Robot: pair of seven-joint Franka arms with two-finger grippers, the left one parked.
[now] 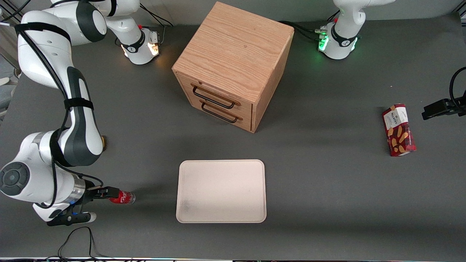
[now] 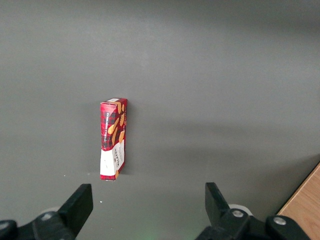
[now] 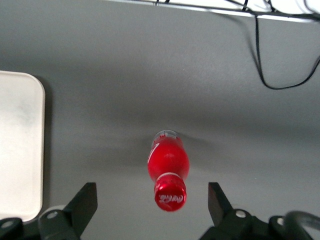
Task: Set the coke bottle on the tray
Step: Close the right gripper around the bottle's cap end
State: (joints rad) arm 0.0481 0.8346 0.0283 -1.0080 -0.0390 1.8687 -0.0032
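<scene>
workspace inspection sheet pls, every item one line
surface: dark grey table, no spills seen
job's things: coke bottle on the table, beside the tray; tray bare, grey smudge in one corner
clutter: wooden two-drawer cabinet, drawers shut; red snack box toward the parked arm's end
grippers: end effector open, fingers above the bottle's cap, not touching
cables: black loop on the table edge nearest the front camera
surroundings: some objects past the table's left edge

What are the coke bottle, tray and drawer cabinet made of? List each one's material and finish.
Coke bottle: probably glossy plastic, shiny highlights; gripper open above it.
Tray: looks like matte cream plastic, moulded rim.
Drawer cabinet: wood, visible grain, dark metal-looking handles.
</scene>
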